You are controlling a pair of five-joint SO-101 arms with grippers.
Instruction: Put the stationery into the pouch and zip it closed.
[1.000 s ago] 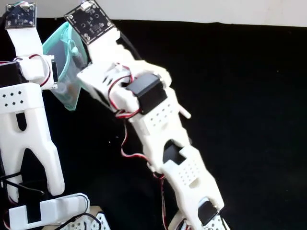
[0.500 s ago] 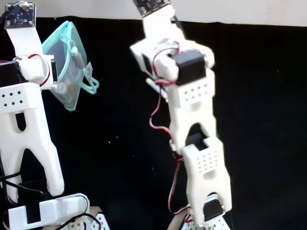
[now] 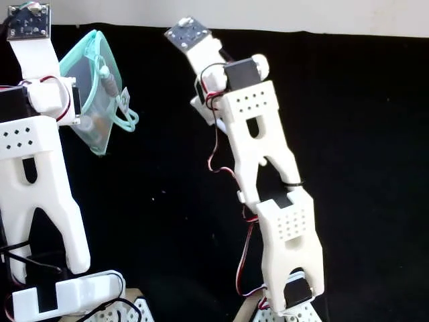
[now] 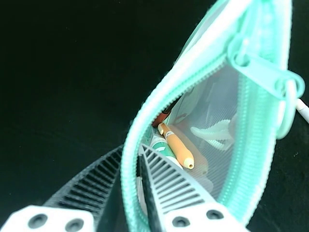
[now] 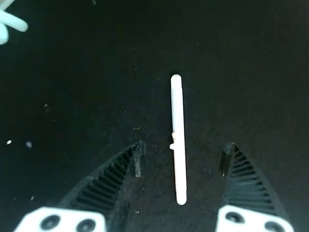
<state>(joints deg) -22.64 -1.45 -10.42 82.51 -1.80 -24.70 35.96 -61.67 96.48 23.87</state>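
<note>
- The pouch (image 3: 94, 90), teal-edged with clear mesh sides, hangs raised above the bench (image 3: 362, 134) at the left arm (image 3: 37, 168). In the high view the arm's wrist covers the spot where it is gripped.
- The left pincer (image 4: 133, 152) is clamped on the pouch's teal zip edge, one jaw outside and the other inside the mouth. The jaw bases are cut off at the frame edge.
- The pouch mouth gapes open. The zip pull (image 4: 247, 59) sits at the far end of the opening, and a teal loop (image 4: 288, 104) hangs from it.
- Inside the pouch lies a tan pen-like piece (image 4: 176, 148) with a rounded tip. Beside it is a green-and-white item, mostly hidden by the inner jaw. A pale shape (image 4: 212, 135) shows through the mesh, too blurred to name.
- The right arm (image 3: 265, 147) stands near the middle of the bench, well apart from the pouch. Seen from above, its own wrist and camera board cover whatever lies under it.
- The right pincer (image 5: 184, 146) is spread wide above the bench, holding nothing.
- A white stick (image 5: 177, 140), slim with rounded ends, lies flat on the black surface between the jaws. It touches neither jaw and lies outside the pouch.
- A white fragment (image 5: 9, 21) is cut off at the corner of the right wrist view, and I cannot tell what it is.
</note>
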